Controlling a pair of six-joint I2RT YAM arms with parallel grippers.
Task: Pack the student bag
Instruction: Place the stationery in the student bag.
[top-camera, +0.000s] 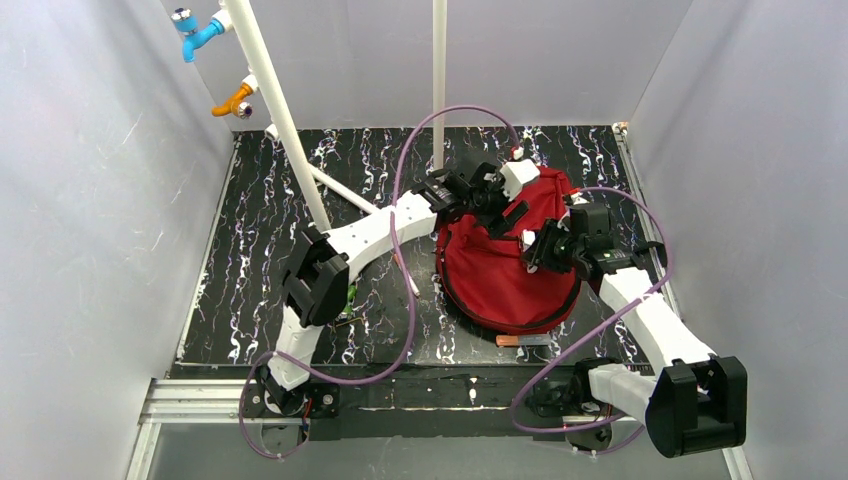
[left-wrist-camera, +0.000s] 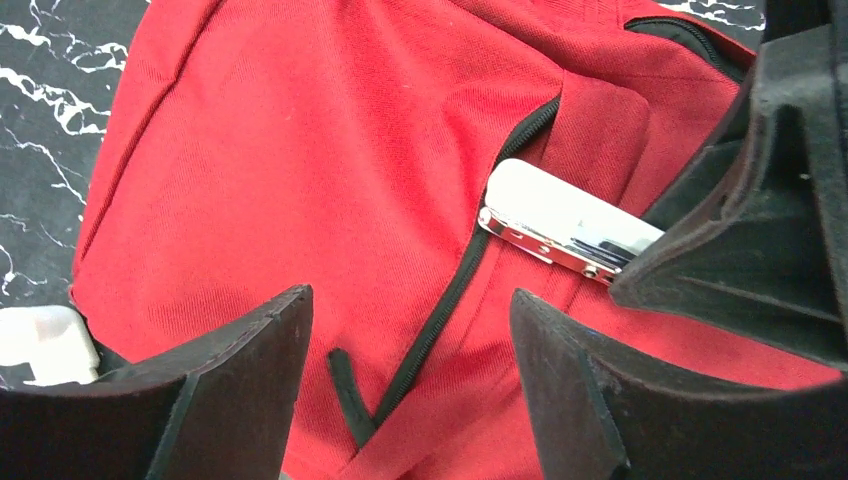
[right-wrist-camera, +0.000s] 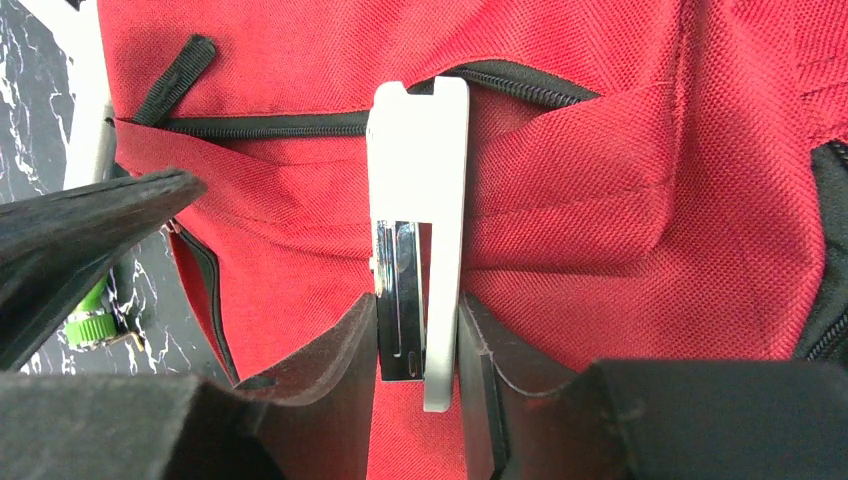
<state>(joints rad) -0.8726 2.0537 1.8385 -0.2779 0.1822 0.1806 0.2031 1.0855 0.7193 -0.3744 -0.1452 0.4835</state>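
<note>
Here the right gripper (right-wrist-camera: 418, 335) pinches a white stapler (right-wrist-camera: 420, 170), its nose at the mouth of the front zip pocket (right-wrist-camera: 600, 200) of the student bag (top-camera: 505, 275), which lies on the table (top-camera: 260, 250) between both arms. The left gripper (left-wrist-camera: 410, 305) hovers spread above the zip (left-wrist-camera: 450, 290). The next move probably calls for pushing the stapler deeper, then releasing it.

The student bag (top-camera: 505, 275) is big, dark red and made of soft cloth. It lies flat on the black surface (top-camera: 260, 250), a little toward 3 o'clock from the middle. Its round end points to 6 o'clock. The dark zip (right-wrist-camera: 270, 125) of its front pocket (right-wrist-camera: 560, 200) is open part way.
</note>
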